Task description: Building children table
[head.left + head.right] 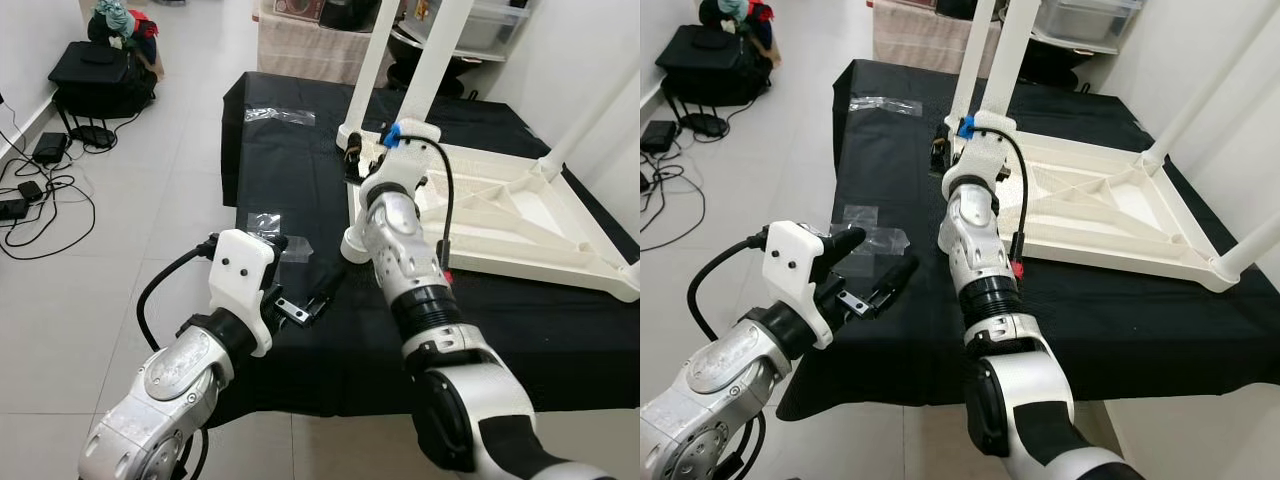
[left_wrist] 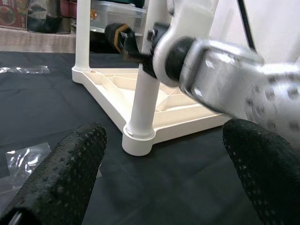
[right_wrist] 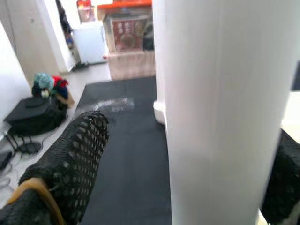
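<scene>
An upturned white plastic children's table top (image 1: 500,215) lies on a black-covered table (image 1: 290,170). White legs stand up from its corners. One leg (image 2: 140,101) sits in the near left corner socket (image 1: 355,245). My right gripper (image 3: 187,154) is open around this leg, one black finger (image 3: 70,164) on each side, with a gap on one side. In the head views that gripper (image 1: 972,160) is partway up the leg. My left gripper (image 1: 305,268) hovers open and empty over the table's near left edge, its fingers (image 2: 61,173) facing the same leg.
Two clear plastic bags (image 1: 280,115) (image 1: 265,222) lie on the black cloth. On the floor to the left are a black bag (image 1: 100,75) and cables (image 1: 40,190). A covered shelf (image 1: 310,45) stands behind, and a white wall (image 1: 600,90) is at the right.
</scene>
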`<state>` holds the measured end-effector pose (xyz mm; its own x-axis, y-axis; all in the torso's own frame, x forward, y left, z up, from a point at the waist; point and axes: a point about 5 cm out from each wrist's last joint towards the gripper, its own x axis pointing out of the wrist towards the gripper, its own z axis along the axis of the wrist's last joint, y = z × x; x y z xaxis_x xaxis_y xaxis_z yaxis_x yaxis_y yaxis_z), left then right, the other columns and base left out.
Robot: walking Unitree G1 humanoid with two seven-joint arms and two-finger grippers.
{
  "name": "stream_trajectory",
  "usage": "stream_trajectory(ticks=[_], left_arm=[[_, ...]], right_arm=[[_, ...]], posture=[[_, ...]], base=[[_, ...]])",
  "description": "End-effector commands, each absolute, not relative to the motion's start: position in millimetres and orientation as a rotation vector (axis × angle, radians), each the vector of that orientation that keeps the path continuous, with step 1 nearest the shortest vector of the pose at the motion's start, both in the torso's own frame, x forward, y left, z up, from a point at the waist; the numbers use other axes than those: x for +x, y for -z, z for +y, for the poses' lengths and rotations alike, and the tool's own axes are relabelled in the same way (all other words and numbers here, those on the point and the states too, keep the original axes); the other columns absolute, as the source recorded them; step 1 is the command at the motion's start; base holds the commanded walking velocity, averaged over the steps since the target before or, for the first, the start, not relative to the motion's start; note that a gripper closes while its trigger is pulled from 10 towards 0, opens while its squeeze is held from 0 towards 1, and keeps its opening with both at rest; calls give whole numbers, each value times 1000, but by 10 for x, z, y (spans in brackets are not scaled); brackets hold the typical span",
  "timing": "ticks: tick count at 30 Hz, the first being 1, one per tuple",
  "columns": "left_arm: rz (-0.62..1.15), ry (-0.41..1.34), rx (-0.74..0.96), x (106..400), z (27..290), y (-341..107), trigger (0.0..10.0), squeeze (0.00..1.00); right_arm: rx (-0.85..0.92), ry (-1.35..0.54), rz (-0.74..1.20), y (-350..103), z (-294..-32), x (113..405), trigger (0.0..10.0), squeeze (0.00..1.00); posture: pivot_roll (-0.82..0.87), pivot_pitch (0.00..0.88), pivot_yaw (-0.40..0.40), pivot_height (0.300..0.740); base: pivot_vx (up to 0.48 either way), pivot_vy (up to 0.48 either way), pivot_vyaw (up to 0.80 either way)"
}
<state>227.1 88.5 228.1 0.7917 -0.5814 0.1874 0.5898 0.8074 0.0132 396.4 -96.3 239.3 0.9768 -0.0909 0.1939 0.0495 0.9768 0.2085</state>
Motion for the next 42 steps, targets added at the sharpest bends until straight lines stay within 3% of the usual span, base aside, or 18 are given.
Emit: stream_trajectory(ticks=[1, 5, 10, 13, 22, 24, 25, 27, 28, 42], left_arm=[[-180, 631, -52, 2276, 876, -2251, 10000, 0], [-180, 627, -50, 2285, 887, -2248, 10000, 0], [-181, 627, -51, 2290, 884, -2251, 10000, 0], [-182, 623, -52, 2293, 879, -2251, 10000, 0], [-183, 621, -51, 2294, 879, -2254, 10000, 0], [-179, 617, -52, 2301, 878, -2250, 10000, 0], [-179, 591, -75, 2321, 878, -2252, 10000, 0], [-179, 591, -75, 2321, 878, -2252, 10000, 0], [-180, 538, -73, 2353, 908, -2241, 10000, 0], [-193, 517, -33, 2408, 963, -2214, 10000, 0]], right_arm=[[176, 72, -196, -2297, -1027, 3919, 10000, 0], [232, -128, -230, -2196, -901, 3726, 10000, 0], [224, -197, -216, -2149, -843, 3666, 10000, 0], [130, -148, -204, -2069, -925, 3650, 10000, 0], [78, -82, -187, -2055, -1092, 3678, 10000, 0], [58, -48, -174, -2019, -1180, 3662, 10000, 0], [34, 23, -165, -1948, -1347, 3597, 10000, 0], [34, 23, -165, -1948, -1347, 3597, 10000, 0], [47, 42, -129, -1782, -1431, 3465, 10000, 0], [40, -16, -121, -1691, -1330, 3310, 10000, 0]], posture=[[45, 113, -172, 740], [41, 111, -169, 740], [40, 109, -173, 740], [40, 109, -174, 740], [37, 110, -175, 740], [30, 115, -168, 740], [32, 115, -171, 740], [32, 115, -171, 740], [23, 120, -164, 740], [14, 115, -152, 740]], base=[[0, 0, 0], [0, 0, 0], [0, 0, 0], [0, 0, 0], [0, 0, 0], [0, 0, 0], [0, 0, 0], [0, 0, 0], [0, 0, 0], [0, -22, -171]])
